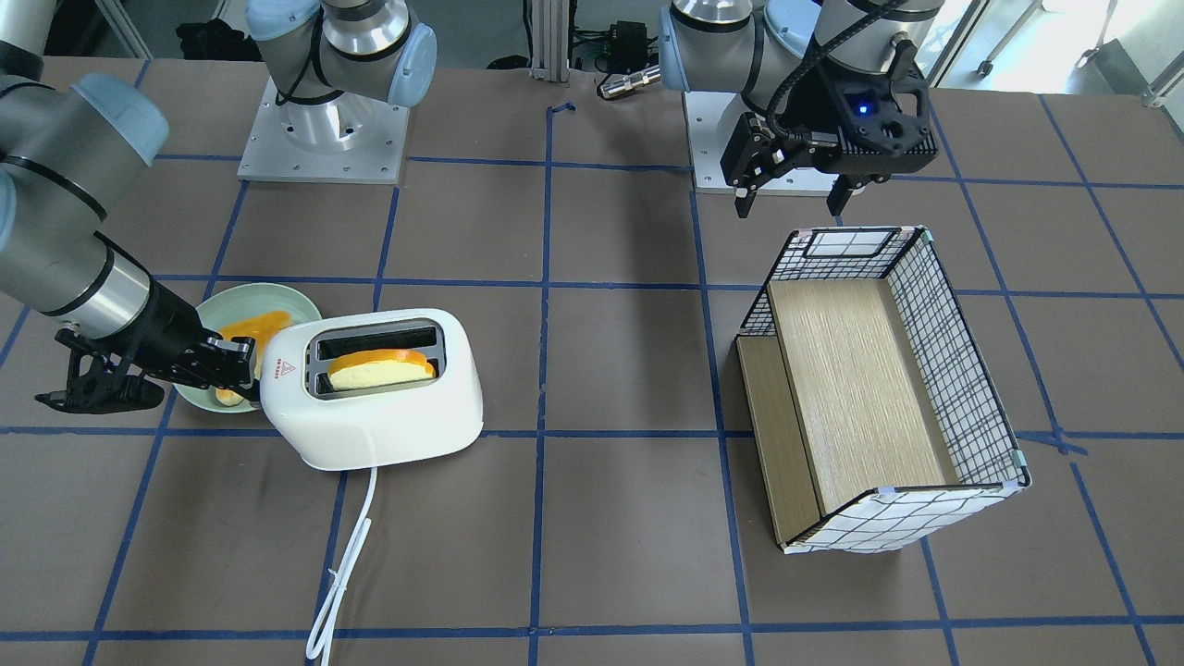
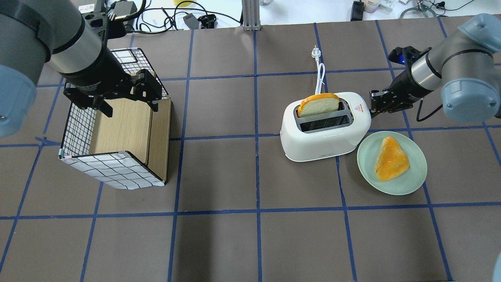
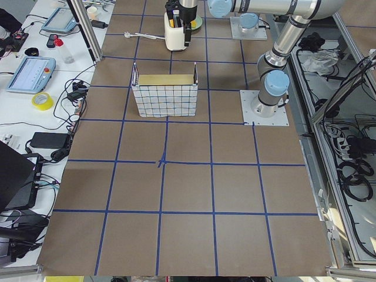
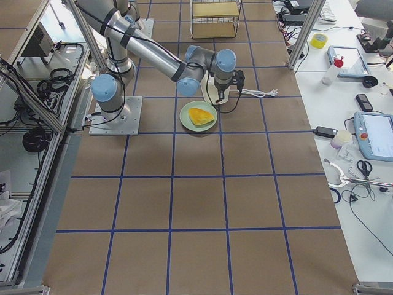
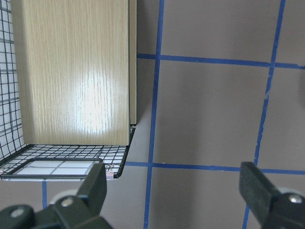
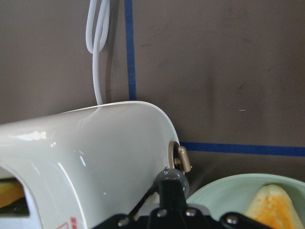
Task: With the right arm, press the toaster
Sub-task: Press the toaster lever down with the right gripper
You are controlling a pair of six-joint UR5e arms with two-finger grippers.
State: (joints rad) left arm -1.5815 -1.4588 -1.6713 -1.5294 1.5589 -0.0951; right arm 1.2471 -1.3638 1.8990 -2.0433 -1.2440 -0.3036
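Observation:
The white two-slot toaster (image 2: 325, 135) stands on the table with a slice of bread (image 2: 318, 105) sticking up out of its far slot. It also shows in the front view (image 1: 370, 412) and fills the lower left of the right wrist view (image 6: 95, 157). My right gripper (image 2: 371, 105) is shut and empty, its tip against the toaster's end by the red triangle sticker. In the wrist view the gripper (image 6: 170, 182) sits just below the small knob (image 6: 181, 157). My left gripper (image 2: 131, 111) is open and empty above the wire basket (image 2: 113, 172).
A pale green plate (image 2: 415, 178) with an orange-topped bread piece (image 2: 391, 158) lies right beside the toaster, under my right wrist. The toaster's white cord (image 2: 320, 72) trails toward the far edge. The basket (image 1: 925, 523) holds a wooden shelf (image 5: 71, 71).

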